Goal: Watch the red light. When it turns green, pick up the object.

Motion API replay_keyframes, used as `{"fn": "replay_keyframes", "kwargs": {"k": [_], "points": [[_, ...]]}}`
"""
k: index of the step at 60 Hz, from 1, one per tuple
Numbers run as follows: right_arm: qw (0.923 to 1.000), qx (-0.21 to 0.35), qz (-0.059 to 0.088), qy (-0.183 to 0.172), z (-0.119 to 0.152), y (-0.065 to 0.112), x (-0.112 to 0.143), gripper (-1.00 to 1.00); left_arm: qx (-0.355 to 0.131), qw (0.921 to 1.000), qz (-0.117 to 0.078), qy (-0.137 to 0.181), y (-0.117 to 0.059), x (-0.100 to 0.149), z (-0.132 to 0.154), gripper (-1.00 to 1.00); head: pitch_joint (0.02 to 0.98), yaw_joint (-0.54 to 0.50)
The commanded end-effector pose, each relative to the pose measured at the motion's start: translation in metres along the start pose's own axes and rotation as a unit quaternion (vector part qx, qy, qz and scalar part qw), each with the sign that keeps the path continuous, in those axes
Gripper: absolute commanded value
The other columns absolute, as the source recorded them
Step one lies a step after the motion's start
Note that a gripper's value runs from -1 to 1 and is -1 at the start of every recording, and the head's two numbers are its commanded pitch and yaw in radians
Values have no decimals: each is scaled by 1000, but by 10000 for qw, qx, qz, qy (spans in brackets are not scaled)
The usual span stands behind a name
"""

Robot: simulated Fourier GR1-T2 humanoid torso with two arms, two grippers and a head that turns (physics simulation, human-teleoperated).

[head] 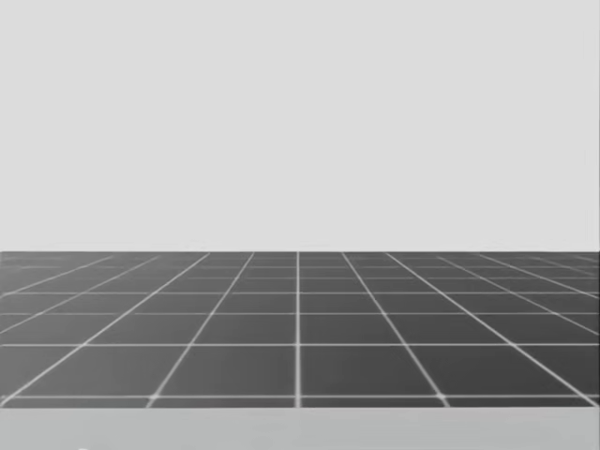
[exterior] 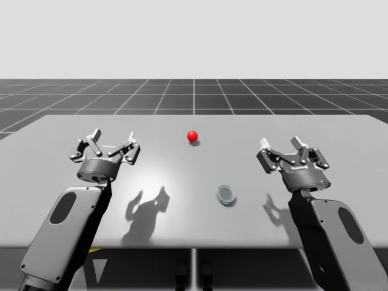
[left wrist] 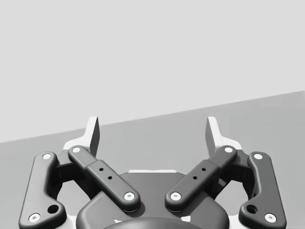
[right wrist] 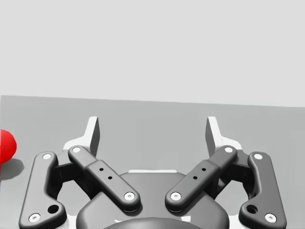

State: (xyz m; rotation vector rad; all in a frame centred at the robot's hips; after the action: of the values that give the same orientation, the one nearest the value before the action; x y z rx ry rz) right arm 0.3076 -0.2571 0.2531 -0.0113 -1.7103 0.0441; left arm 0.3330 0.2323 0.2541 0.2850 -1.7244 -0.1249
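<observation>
Where the counter [exterior: 182, 212] ends, room: dark gridded floor [exterior: 194, 97] under a blank pale backdrop.
Counter: grey, flat, plain.
Left gripper [exterior: 113, 137]: over the counter's left part, fingers spread wide.
Right gripper [exterior: 280, 143]: over the right part, fingers spread wide.
Object [exterior: 226, 194]: small clear round disc, kind hard to tell; lies on the counter between the arms, nearer the right gripper, apart from it.
Light [exterior: 193, 136]: red ball, far centre; cut off beside the right gripper in its wrist view.
</observation>
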Motion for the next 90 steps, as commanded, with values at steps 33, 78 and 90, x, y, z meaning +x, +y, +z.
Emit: {"fn": "replay_keyframes", "kwargs": {"k": [33, 78, 90], "points": [[9997, 6, 81, 230, -4, -5, -14, -1000, 16, 9994, -262, 224, 2, -16, -7, -1000, 303, 13], [9996, 28, 102, 261, -4, -4, -15, -1000, -4, 9994, -244, 233, 3, -16, -8, -1000, 579, 11], [9996, 26, 108, 259, -5, -5, -15, -1000, 4, 9995, -229, 224, 3, -15, -8, -1000, 584, 9]]}}
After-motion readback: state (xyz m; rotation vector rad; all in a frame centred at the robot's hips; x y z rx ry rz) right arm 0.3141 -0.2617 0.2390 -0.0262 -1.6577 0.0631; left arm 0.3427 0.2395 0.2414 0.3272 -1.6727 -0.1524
